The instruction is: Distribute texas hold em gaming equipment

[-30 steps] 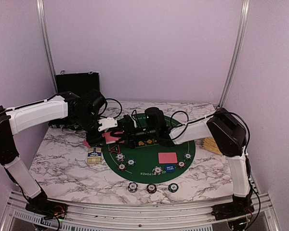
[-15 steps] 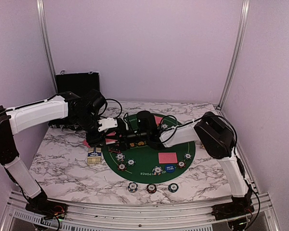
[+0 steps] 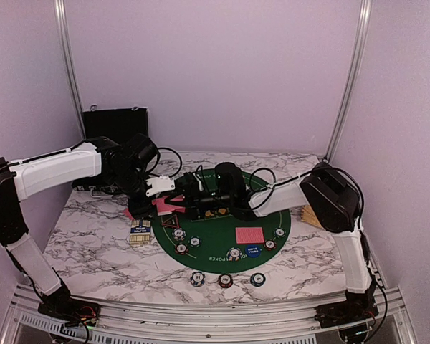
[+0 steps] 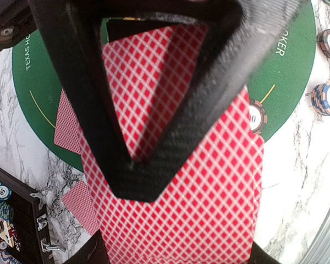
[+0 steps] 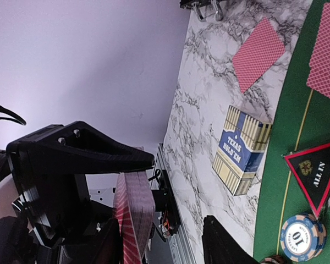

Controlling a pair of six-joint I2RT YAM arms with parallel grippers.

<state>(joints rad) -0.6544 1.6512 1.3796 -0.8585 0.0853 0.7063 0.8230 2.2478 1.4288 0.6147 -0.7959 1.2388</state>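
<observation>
My left hand (image 3: 160,199) is clamped on the deck of cards (image 4: 209,198) and holds it in the air over the far left part of the green mat (image 3: 216,233). My right hand (image 5: 179,192) stretches across the mat to that deck with its fingers (image 5: 99,151) apart. The deck's edge stands in the gap, close against one finger, and I cannot tell whether it touches.

On the mat, a single card (image 3: 249,235) lies face down right of centre, with a blue disc (image 3: 252,250) just in front of it. A red-rimmed triangle (image 5: 316,170) sits near the mat's left edge, and several chips (image 3: 181,249) are spread over the mat's near half. A row of three chips (image 3: 225,280) sits on the desk (image 3: 93,251) just off the mat's near edge.

A card box (image 3: 140,231) lies just left of the mat, and a loose card (image 5: 258,52) lies on the desk off the mat's far left. A black case (image 3: 116,122) stands to the left of the mat, off its far left corner. A slatted wooden piece (image 3: 314,215) lies at the mat's right edge.
</observation>
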